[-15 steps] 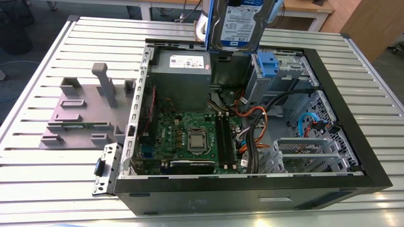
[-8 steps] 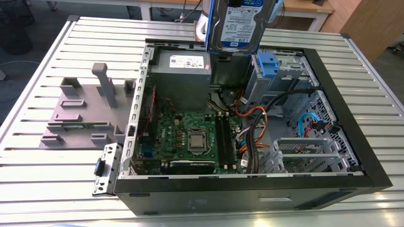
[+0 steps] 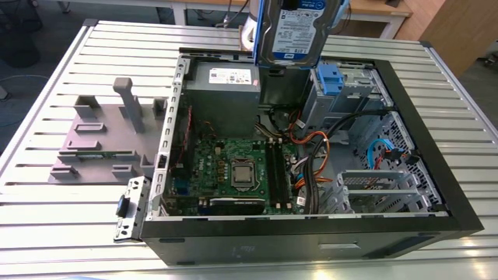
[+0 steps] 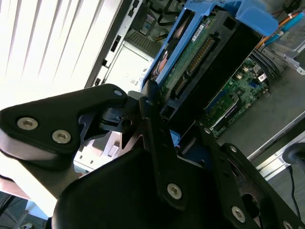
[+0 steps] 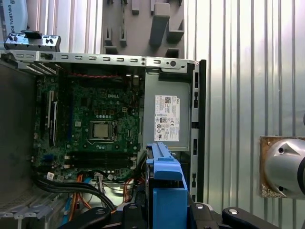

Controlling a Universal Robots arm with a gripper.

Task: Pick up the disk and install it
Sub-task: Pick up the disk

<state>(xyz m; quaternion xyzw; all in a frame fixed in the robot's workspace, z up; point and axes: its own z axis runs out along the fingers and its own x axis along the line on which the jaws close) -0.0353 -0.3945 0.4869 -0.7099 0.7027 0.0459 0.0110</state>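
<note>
Carrying looks like the step in hand. The disk point(image 3: 294, 32) is up in the air, standing on its edge, over the far side of the open computer case point(image 3: 439, 146). It is not in the case yet. The gripper point(image 4: 178, 131) is clamped on one end of the disk, and in the second wrist view its black fingers point(image 4: 157, 143) press on the blue bracket point(image 4: 188, 19) around the disk.

I think putting it in calls for care. The disk has to line up with the metal drive cage point(image 3: 350, 93), which has a blue clip point(image 3: 329, 77) at its top. The cage sits just below the disk, toward the exterior view's right. The disk must go in straight, not tilted.

Some things are close by and could get in the way. The grey power supply box point(image 3: 224, 96) sits just beside that spot. Orange and black cables point(image 3: 311, 143) loop near the cage. The green motherboard point(image 3: 233, 169) lies flat on the floor of the case.

A grey plastic stand point(image 3: 109, 137) rests on the slatted metal table point(image 3: 46, 221), well apart from the disk.
</note>
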